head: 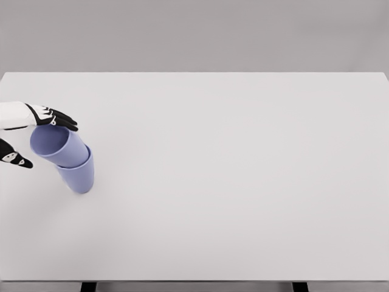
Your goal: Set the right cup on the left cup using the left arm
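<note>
Your left hand sits at the worktop's far left edge, its fingers spread around the rim of the upper cup with thumb below, seemingly loose rather than clamped. That cup is nested, tilted, into the lower cup, which stands on the worktop. If the stack is seated, open the fingers wider and draw the hand straight back to the left, without brushing the rim, since the tilt suggests it could tip. Nothing else stands near; the right hand is out of sight.
</note>
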